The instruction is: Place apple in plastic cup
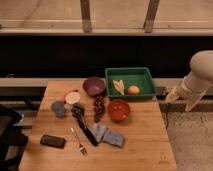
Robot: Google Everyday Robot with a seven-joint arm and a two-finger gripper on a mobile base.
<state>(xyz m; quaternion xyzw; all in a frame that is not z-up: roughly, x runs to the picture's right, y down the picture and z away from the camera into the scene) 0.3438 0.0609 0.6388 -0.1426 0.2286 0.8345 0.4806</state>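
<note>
One apple [133, 90] in tray [143, 79], spread tool [182, 100] well right

The hand [182, 100] hangs open off the right edge of the bench [145, 145], beside the tray [144, 81]. Between apple [133, 90] and cup [58, 107] stand the purple bowl [94, 86], red bowl [119, 109] and grapes [99, 107]; the front right corner lies bare.

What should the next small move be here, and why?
Probably move the end effector, hanging open and empty right of the table, leftward over the apple, which lies in the green tray, far from the plastic cup near the table's left edge.
</note>
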